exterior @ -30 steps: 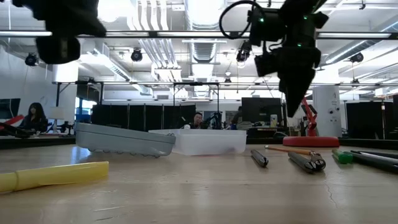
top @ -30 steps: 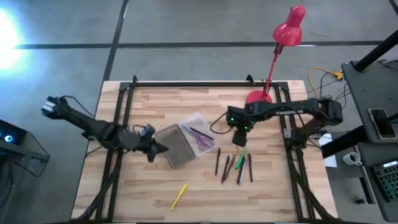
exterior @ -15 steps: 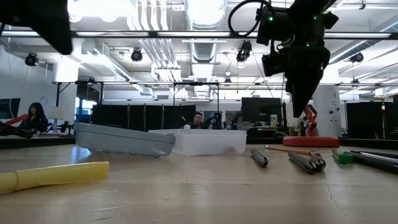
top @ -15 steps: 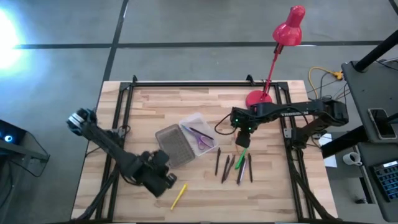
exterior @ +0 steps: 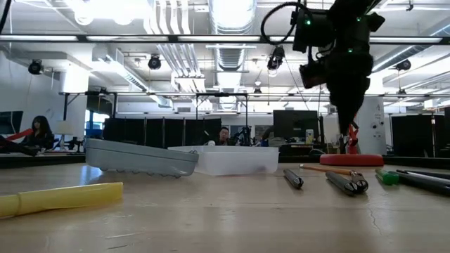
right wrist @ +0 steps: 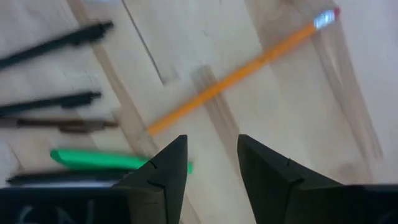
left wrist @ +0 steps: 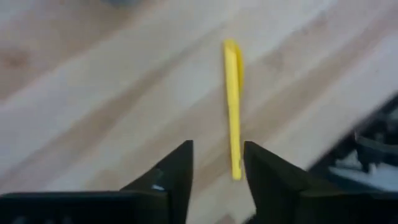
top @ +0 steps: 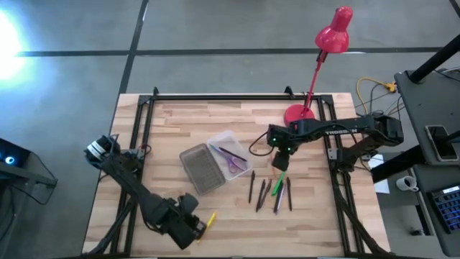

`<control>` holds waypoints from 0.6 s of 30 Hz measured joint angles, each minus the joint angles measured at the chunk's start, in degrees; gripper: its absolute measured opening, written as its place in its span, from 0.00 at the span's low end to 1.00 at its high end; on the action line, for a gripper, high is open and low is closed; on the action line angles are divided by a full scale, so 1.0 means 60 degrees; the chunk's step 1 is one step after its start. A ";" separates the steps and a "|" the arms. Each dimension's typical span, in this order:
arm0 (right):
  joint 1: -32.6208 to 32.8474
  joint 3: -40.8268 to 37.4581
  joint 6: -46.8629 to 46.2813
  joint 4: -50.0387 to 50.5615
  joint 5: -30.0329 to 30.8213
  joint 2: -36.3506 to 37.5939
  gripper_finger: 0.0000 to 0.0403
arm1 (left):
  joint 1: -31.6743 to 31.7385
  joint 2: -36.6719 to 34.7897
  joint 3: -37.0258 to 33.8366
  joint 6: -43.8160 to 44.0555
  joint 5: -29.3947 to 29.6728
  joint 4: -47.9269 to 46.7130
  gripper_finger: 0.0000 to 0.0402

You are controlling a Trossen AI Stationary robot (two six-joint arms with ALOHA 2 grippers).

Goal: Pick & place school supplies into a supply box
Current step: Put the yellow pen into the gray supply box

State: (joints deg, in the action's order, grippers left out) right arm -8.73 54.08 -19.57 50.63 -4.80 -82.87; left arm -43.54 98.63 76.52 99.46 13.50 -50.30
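The supply box point(top: 213, 167) lies open mid-table, its ribbed half point(top: 200, 170) to the left and purple scissors point(top: 231, 160) in the clear half. A yellow pen point(left wrist: 233, 106) lies alone near the table's front edge. My left gripper point(left wrist: 217, 165) hovers open just above it, pointing steeply down, and the pen's near end is by one fingertip. Right of the box lie several dark pens point(top: 267, 194), a green one point(right wrist: 93, 158) and an orange pencil point(right wrist: 242, 71). My right gripper point(right wrist: 212, 158) hangs open over them, pointing down, clear of the table point(exterior: 348, 123).
A red desk lamp point(top: 327, 43) stands with its base at the table's far right, close behind my right arm. Black frame rails point(top: 140, 137) run along the table's left, right and far sides. Bare wood lies between the yellow pen and the pen group.
My left gripper has swung from beside the box's ribbed half toward the table's near edge. It has tipped to point steeply down and now stands over the yellow pen. My right gripper has stayed over the pens.
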 joint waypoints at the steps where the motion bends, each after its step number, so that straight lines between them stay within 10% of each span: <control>1: 0.0000 0.0001 -0.0054 0.0331 0.0003 0.0000 0.32 | -0.0045 0.0042 -0.0043 0.0023 -0.0038 0.0167 0.34; 18: -0.0007 -0.0006 0.1647 0.1486 0.1018 0.0768 0.30 | 0.0460 0.3501 0.3026 0.0291 -0.0016 -0.0286 0.39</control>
State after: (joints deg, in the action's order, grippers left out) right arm -8.78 54.04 -9.68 59.54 1.31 -78.26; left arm -40.78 119.63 94.67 101.21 13.40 -52.02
